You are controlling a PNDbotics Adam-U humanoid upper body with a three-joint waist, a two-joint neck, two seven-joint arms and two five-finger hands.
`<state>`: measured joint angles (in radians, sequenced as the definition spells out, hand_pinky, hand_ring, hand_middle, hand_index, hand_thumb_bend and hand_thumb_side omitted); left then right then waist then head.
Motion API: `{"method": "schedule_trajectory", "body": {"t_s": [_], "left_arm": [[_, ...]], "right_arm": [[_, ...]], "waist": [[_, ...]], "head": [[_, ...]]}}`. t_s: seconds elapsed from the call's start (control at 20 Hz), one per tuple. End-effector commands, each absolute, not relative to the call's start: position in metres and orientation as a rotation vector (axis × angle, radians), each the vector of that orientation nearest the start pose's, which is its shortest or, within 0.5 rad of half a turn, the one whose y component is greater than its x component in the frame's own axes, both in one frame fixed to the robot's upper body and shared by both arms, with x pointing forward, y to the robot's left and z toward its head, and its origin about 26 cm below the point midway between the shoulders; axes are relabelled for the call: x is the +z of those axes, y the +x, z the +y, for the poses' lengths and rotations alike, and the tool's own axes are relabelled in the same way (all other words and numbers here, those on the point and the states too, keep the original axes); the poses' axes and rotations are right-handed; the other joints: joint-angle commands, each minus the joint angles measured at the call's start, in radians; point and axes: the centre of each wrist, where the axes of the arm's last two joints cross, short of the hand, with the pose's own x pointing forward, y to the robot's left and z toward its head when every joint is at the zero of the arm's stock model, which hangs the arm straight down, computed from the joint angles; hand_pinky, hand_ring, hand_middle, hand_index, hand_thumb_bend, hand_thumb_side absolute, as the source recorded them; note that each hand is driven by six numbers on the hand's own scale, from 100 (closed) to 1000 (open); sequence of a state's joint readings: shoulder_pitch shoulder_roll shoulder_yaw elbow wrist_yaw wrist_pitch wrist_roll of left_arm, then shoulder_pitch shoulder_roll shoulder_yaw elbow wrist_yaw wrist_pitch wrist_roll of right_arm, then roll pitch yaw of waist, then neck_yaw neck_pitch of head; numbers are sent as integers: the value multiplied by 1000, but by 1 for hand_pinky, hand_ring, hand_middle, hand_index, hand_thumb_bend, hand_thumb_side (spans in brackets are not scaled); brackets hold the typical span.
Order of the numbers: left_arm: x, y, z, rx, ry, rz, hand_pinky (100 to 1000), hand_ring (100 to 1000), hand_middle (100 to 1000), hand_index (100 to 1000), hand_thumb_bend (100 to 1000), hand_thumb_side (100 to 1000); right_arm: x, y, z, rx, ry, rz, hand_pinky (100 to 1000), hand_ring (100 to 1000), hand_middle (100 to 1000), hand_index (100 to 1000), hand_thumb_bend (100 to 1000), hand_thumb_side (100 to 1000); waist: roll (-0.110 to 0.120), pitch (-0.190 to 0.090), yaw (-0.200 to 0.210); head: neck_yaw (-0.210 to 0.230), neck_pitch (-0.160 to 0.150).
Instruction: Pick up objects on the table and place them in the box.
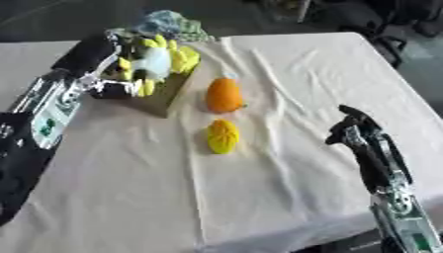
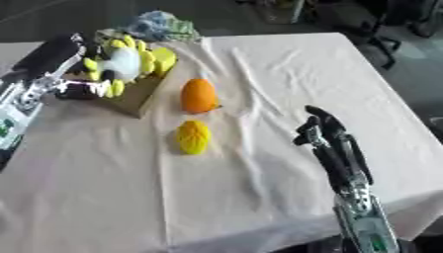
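Note:
An orange rounded fruit and a smaller yellow ridged one lie on the white cloth near the table's middle. At the far left stands a brown cardboard box. Over it is a yellow and white soft toy, with my left hand curled round it from the left. My right hand hovers at the right, fingers relaxed and empty, well apart from both fruits.
A bluish-green bundle of cloth lies just behind the box. The white tablecloth is wrinkled, and the table's right and near edges drop off to the floor. Dark chair legs stand beyond the far right corner.

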<state>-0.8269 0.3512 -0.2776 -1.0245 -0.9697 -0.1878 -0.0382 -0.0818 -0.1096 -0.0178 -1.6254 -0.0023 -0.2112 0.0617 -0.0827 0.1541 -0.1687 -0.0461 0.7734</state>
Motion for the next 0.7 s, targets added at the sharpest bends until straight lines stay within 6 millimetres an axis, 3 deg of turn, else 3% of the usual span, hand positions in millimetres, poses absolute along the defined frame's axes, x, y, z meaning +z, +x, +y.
{"method": "schedule_trajectory", "body": {"t_s": [0.05,0.2,0.3,0.35,0.5,0.7], "left_arm": [[140,465,223,-1468,1028,-1682,529,365,369,664,100,194],[136,466,226,-1492,1036,-1663,655,542,567,768,100,185],[136,466,229,-1488,1045,-1657,698,597,631,796,100,183],[138,466,231,-1481,1052,-1658,743,657,707,826,100,174],[148,463,237,-1481,1067,-1666,786,711,764,849,100,184],[168,459,248,-1448,1101,-1671,829,756,810,875,100,310]], "right_arm": [[33,298,-263,171,-25,-1928,556,497,503,847,100,607],[33,298,-264,169,-28,-1928,556,497,503,847,100,608],[33,299,-264,167,-29,-1929,556,497,503,847,100,609],[34,299,-264,167,-29,-1930,556,497,503,847,100,609],[34,299,-265,166,-33,-1930,556,497,502,847,100,608],[35,299,-265,166,-38,-1932,557,497,502,846,100,608]], "waist": [[-12,-8,-4],[-10,-6,-5],[-9,-6,-5],[-9,-5,-5],[-7,-4,-1],[-5,-4,5]], "head": [[0,-3],[-3,-3],[-6,-3],[-8,-3],[-12,-3],[-18,-3]]}}
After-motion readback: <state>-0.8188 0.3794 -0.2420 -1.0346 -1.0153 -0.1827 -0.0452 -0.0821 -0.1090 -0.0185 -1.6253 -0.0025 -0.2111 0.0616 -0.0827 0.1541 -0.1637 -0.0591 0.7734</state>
